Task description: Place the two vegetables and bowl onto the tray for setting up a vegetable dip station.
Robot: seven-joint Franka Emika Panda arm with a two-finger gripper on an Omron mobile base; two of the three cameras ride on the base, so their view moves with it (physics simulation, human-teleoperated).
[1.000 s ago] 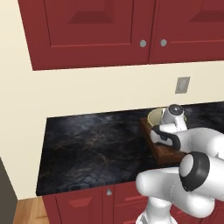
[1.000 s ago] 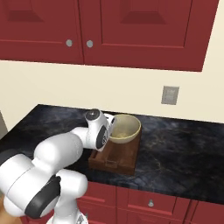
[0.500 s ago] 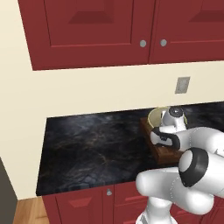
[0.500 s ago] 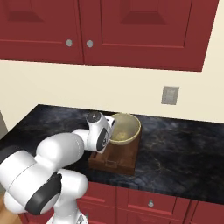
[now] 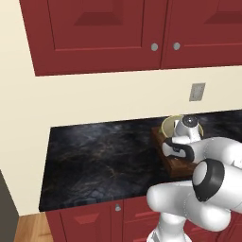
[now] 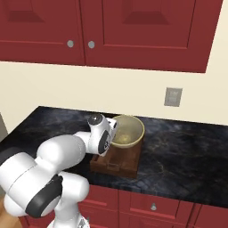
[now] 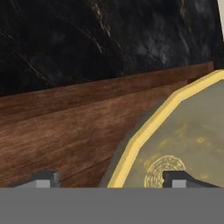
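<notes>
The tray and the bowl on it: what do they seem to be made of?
The tray looks like dark brown wood with a matte finish: grain lines show in the hand view. The bowl looks like glazed ceramic, cream with a yellowish rim, though rendered plastic could look the same.

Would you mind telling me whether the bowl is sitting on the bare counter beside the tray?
No, in the right base view the bowl rests on the wooden tray, at its end toward the wall.

Cream-beige bowl [image 6: 128, 131], dark brown tray [image 6: 116, 162], black marbled counter [image 5: 99, 160].
</notes>
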